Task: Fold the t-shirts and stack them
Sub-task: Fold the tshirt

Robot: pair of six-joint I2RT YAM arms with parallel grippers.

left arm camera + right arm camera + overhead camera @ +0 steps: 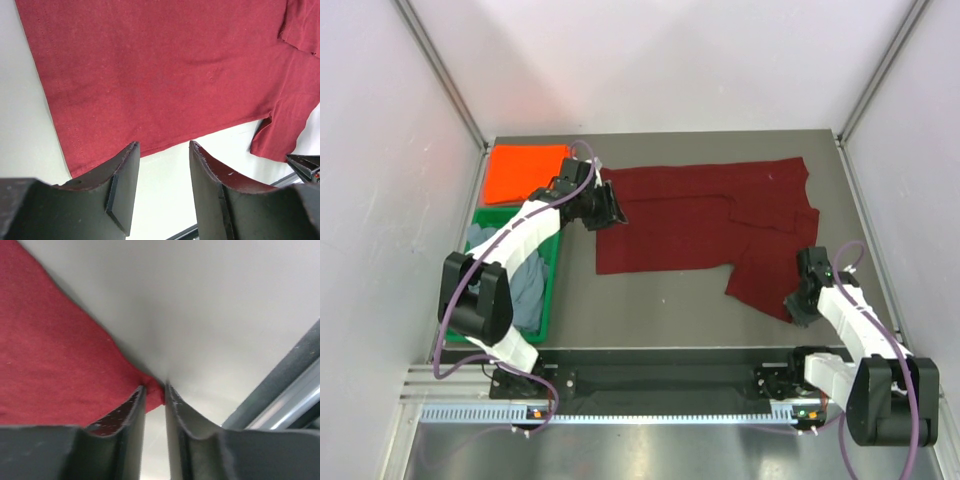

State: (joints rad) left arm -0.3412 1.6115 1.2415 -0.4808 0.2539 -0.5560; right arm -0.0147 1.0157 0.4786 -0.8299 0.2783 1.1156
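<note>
- A grey table (670,300) stands inside plain white walls (670,60).
- The maroon t-shirt (690,225) lies flat from the table's middle towards the right edge. Its long axis runs parallel to the far edge, with the hem towards the left edge and one sleeve angled at the near right corner.
- The orange t-shirt (520,172) lies folded in the far left corner.
- The grey-blue t-shirt (525,290) is bunched in the green tray (555,275) at the left edge, partly hidden by the left arm.
- The left tool (162,150) hangs open over the maroon hem, gripping nothing.
- The right tool (155,390) pinches that sleeve's corner.
- The collar is hard to make out.
</note>
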